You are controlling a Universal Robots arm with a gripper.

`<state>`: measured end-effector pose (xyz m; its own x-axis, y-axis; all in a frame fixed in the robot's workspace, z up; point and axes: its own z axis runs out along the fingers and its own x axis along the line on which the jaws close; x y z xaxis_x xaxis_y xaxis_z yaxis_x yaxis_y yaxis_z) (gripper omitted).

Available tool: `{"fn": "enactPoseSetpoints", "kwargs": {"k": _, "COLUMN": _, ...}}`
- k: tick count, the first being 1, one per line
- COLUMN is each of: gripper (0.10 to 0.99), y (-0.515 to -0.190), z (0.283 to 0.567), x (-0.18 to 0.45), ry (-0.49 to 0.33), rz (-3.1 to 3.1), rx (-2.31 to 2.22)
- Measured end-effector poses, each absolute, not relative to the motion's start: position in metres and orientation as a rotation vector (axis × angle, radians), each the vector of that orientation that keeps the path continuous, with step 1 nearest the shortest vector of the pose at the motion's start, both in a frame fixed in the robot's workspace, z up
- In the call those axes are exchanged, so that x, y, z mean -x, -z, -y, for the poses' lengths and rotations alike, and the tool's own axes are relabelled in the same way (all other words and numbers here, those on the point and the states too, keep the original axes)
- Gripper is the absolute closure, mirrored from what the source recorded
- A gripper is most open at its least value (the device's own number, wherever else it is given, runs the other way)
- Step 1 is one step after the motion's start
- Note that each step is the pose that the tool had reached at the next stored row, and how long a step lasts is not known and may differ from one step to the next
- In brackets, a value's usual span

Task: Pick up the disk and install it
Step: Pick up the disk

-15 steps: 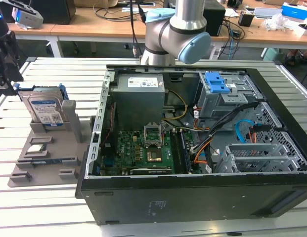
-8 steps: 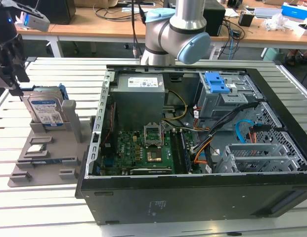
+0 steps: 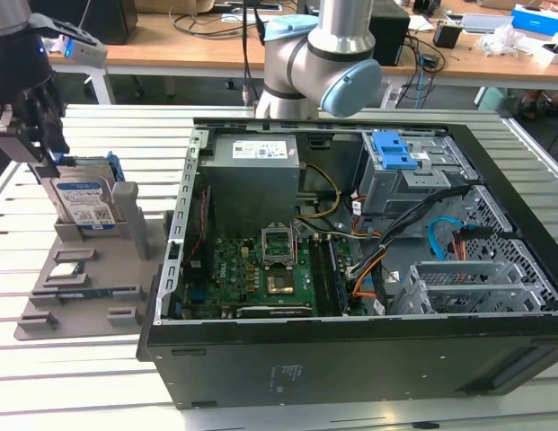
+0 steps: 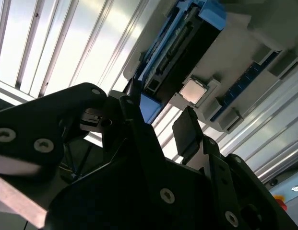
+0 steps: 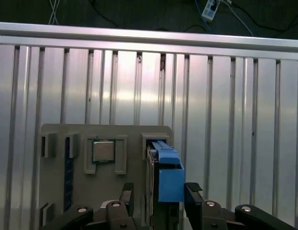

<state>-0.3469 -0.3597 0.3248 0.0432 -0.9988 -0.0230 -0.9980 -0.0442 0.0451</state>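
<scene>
Black gripper (image 5: 159,192) hangs released, jaws either side of the disk (image 5: 169,167), upright in a corner slot of the grey holder (image 5: 53,182) on the slatted table (image 5: 235,120). Likely stiff, heavyish, shock-sensitive: pinch the flat faces at the blue-framed top edge, squarely.

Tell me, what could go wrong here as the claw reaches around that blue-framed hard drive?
1. The gripper straddles the disk, which stands on edge in the grey holder. In the first wrist view a gap shows beside one of the fingers, so closing off-centre might tilt the disk or jam it in its slot.
2. The processor chip lies in the neighbouring pocket, so a sideways drift could knock it.
</scene>
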Motion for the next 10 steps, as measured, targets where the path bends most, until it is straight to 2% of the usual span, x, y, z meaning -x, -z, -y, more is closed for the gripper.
{"fn": "enactPoseSetpoints", "kwargs": {"k": 10, "gripper": 0.545, "y": -0.302, "z": 0.356, "x": 0.337, "ry": 0.073, "rz": 2.16, "rx": -2.256}}
